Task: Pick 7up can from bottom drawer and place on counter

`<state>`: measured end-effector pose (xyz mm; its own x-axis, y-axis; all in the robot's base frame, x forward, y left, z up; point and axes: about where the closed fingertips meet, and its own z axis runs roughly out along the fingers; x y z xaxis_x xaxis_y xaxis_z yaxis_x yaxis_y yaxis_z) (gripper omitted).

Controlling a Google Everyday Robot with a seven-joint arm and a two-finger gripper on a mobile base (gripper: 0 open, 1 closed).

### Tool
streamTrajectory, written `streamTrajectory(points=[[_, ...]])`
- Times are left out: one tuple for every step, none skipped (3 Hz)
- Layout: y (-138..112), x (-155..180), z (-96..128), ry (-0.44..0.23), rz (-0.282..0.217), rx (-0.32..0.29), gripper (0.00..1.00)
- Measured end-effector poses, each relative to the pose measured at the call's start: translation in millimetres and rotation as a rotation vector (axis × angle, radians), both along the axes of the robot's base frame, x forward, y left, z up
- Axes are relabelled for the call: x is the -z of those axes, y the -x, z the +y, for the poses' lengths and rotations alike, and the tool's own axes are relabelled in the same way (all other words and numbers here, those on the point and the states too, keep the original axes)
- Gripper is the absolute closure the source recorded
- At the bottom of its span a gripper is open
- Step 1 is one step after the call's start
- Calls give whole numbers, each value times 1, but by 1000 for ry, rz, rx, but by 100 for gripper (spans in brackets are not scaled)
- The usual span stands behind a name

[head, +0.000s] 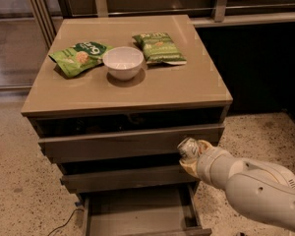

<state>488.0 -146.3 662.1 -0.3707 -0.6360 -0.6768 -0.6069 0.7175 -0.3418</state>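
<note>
Camera view showed the gripper (191,155) clamped on the 7up can (188,145), held tilted above the open bottom drawer (137,211) and below the counter (152,90); light, thin-walled and slick, it probably wanted a gentle mid-body squeeze

From where I'm standing, the gripper (191,157), hanging before the right ends of the upper drawers (123,145), is clasping the 7up can (188,147) and covering its lower half, while the bottom drawer (137,211) is running off the lower edge and the arm off the right edge.
</note>
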Motion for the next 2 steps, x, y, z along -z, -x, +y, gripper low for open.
streamTrajectory(points=[[-11,-44,0,-8,-79,-2,100],[-18,-87,2,-11,-147,-8,100]])
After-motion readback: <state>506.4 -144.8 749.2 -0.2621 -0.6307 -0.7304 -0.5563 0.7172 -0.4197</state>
